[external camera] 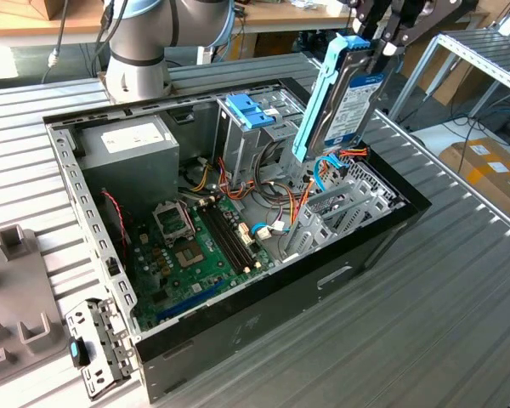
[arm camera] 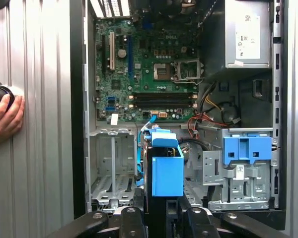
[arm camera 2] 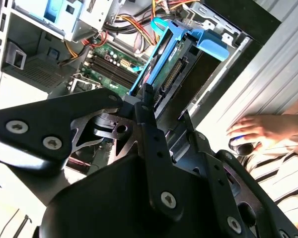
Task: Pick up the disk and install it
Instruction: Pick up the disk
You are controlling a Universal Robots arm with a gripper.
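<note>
The disk [external camera: 347,95], a grey metal drive with a pale label in a light-blue carrier, hangs on end above the open computer case [external camera: 348,263], over its right side in the exterior view. My gripper [external camera: 379,44] is shut on the disk's upper end. The second wrist view shows the disk [arm camera 2: 165,67] running away from my gripper [arm camera 2: 141,99] toward the case interior. In the first wrist view the disk [arm camera: 167,174] is seen end-on above the drive cage [arm camera: 111,171], and my gripper [arm camera: 166,206] clamps it from both sides.
Inside the case are a green motherboard [external camera: 195,246], a grey power-supply box [external camera: 132,144], a darker-blue slotted latch [external camera: 248,109] and loose cables [external camera: 323,170]. A person's hand [arm camera: 5,119] rests beside the case. Grey fixture blocks [external camera: 17,246] and a metal bracket [external camera: 98,344] lie at the exterior view's left.
</note>
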